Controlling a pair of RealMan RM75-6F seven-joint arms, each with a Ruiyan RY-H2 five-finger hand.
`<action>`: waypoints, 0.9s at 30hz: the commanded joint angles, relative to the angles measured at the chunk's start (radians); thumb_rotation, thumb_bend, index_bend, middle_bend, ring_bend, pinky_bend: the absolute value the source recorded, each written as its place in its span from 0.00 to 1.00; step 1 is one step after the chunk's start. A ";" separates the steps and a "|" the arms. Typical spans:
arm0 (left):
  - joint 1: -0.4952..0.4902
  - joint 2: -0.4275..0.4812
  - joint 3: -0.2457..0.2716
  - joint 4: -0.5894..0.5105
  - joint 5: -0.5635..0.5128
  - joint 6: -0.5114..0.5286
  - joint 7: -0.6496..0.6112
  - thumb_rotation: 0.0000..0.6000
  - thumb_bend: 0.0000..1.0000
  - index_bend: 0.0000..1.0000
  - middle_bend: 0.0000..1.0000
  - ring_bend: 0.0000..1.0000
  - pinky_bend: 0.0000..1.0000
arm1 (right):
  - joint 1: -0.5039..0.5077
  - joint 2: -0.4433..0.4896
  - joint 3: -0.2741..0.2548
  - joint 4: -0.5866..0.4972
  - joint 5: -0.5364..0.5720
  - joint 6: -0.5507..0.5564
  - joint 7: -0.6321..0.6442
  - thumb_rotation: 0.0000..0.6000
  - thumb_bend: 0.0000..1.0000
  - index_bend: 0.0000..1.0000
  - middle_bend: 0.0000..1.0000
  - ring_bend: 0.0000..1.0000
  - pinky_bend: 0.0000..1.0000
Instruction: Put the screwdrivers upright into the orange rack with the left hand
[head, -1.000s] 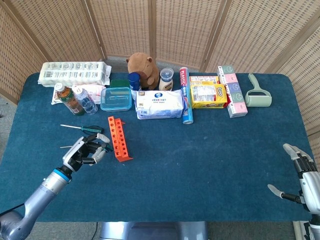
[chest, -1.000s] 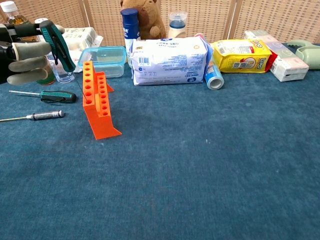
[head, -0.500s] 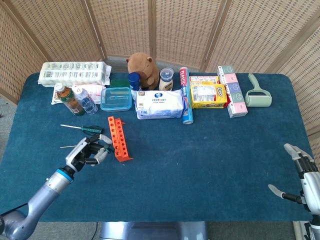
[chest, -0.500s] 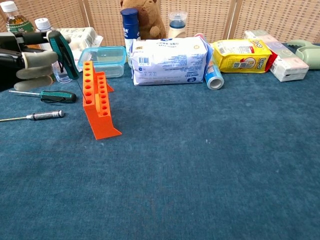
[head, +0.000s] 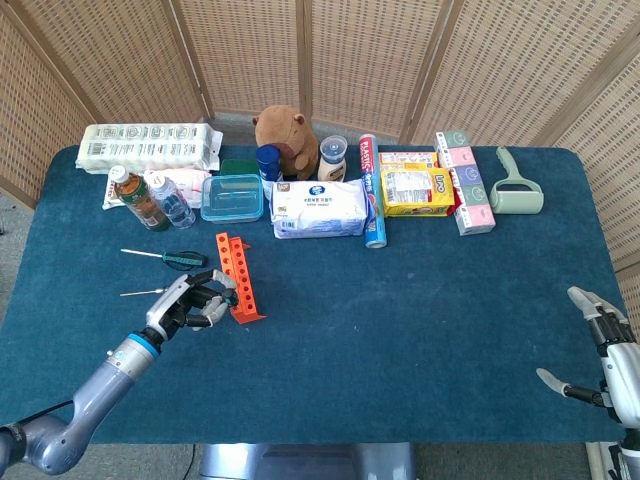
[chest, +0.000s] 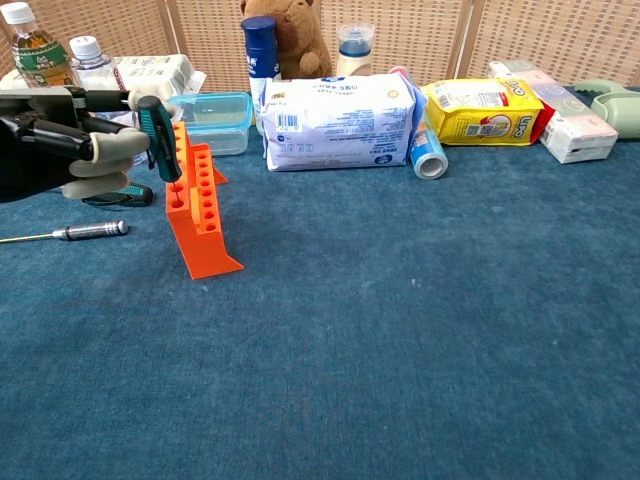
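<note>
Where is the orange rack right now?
On the left of the table in both views, the orange rack stands beside the left robot hand, before the clear box.

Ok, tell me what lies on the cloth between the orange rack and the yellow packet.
The white pack and blue tube lie between the orange rack and the yellow packet, clearest in the chest view.
</note>
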 joint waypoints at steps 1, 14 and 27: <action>-0.003 -0.010 -0.011 -0.013 -0.029 -0.010 0.045 1.00 0.55 0.51 0.85 0.88 0.86 | 0.000 0.000 0.000 0.000 0.000 0.001 0.000 1.00 0.16 0.01 0.09 0.09 0.09; 0.022 -0.029 -0.029 -0.025 -0.061 -0.009 0.121 1.00 0.55 0.51 0.85 0.88 0.86 | -0.001 0.002 0.000 -0.001 -0.003 0.004 0.004 1.00 0.16 0.01 0.09 0.09 0.09; 0.031 -0.054 -0.045 -0.003 -0.058 -0.035 0.131 1.00 0.55 0.45 0.85 0.88 0.86 | 0.000 0.002 -0.001 -0.002 -0.001 0.001 0.002 1.00 0.16 0.01 0.09 0.09 0.09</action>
